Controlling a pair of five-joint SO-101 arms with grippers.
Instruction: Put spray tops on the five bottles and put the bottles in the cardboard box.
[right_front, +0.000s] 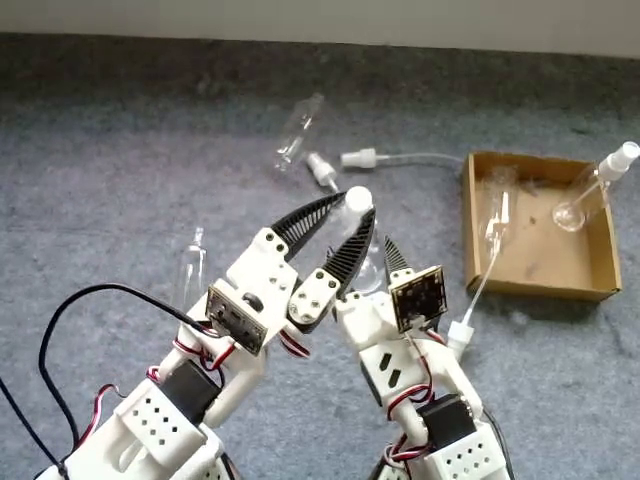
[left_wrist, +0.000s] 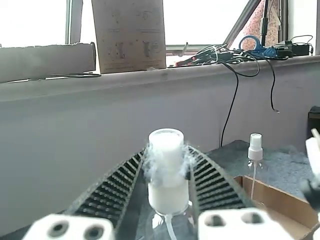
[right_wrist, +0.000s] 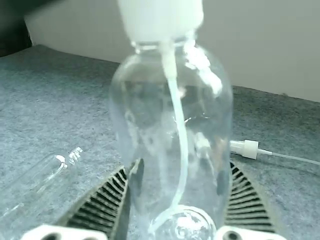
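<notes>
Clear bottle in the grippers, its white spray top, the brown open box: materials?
Clear bottle: glossy transparent plastic or glass; the dip tube shows through. White spray top: opaque, smooth, likely plastic. Brown open box: matte cardboard, raw brown walls.

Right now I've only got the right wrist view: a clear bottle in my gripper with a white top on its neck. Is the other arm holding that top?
Observer: Yes. The left gripper is shut on the spray top, which sits in the neck of the held bottle.
Operator: Okay, where's the box from here?
Observer: In the high view, the cardboard box lies off the right arm's outer side, a little farther out than the two grippers.
Operator: Is anything in it?
Observer: At least one capped bottle leans in the box's far corner, with its top sticking up past the rim.
</notes>
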